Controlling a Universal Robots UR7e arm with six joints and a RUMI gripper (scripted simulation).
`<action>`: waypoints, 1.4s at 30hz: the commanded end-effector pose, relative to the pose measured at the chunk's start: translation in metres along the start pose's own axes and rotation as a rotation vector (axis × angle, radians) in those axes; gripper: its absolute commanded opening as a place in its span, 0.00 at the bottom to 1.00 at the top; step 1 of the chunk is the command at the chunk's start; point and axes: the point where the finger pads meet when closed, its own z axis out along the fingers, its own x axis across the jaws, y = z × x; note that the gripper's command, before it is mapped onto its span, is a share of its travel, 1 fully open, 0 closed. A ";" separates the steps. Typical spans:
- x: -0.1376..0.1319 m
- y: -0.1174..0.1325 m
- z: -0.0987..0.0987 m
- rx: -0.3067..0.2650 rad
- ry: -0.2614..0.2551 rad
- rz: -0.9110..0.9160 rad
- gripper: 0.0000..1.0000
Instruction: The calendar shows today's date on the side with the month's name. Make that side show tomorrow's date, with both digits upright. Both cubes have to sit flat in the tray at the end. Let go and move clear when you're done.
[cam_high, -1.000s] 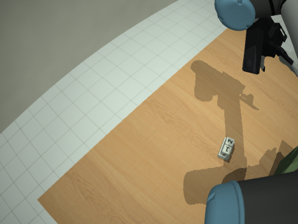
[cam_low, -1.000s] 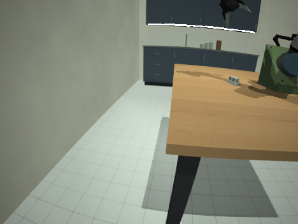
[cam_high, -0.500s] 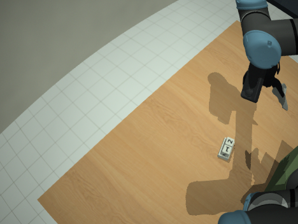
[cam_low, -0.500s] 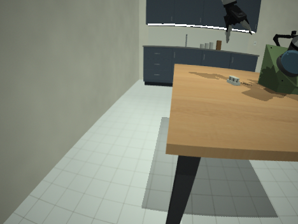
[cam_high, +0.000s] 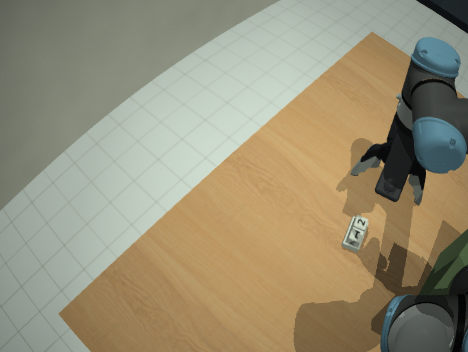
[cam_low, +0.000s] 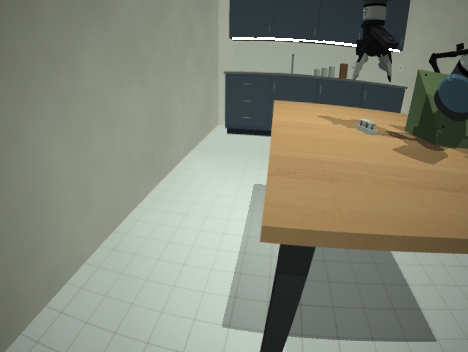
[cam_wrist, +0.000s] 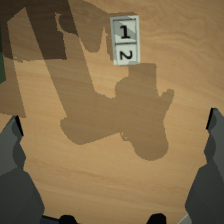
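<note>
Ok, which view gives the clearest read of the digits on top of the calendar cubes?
The wrist view: it looks straight down on the calendar cubes, and the top faces read 1 and 2 sharply. The top view shows the same digits smaller and at an angle. The exterior view shows only a small grey block far off, with no digits readable.

We are looking at a kitchen. Along the far wall in the exterior view runs a row of dark blue base cabinets (cam_low: 310, 95) with drawers and doors under a grey countertop (cam_low: 280, 74), and matching wall cabinets (cam_low: 295, 20) hang above. A few pale canisters (cam_low: 324, 72) and a brown container (cam_low: 343, 70) stand on the counter. The floor (cam_low: 190, 200) is laid with pale square tiles, and a wooden table (cam_low: 350, 190) on dark legs fills the foreground.
</note>
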 end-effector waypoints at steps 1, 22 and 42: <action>0.008 -0.006 0.010 0.003 0.066 -0.030 1.00; 0.010 -0.008 0.012 0.003 0.078 -0.034 1.00; 0.011 -0.008 0.013 0.007 0.078 0.059 1.00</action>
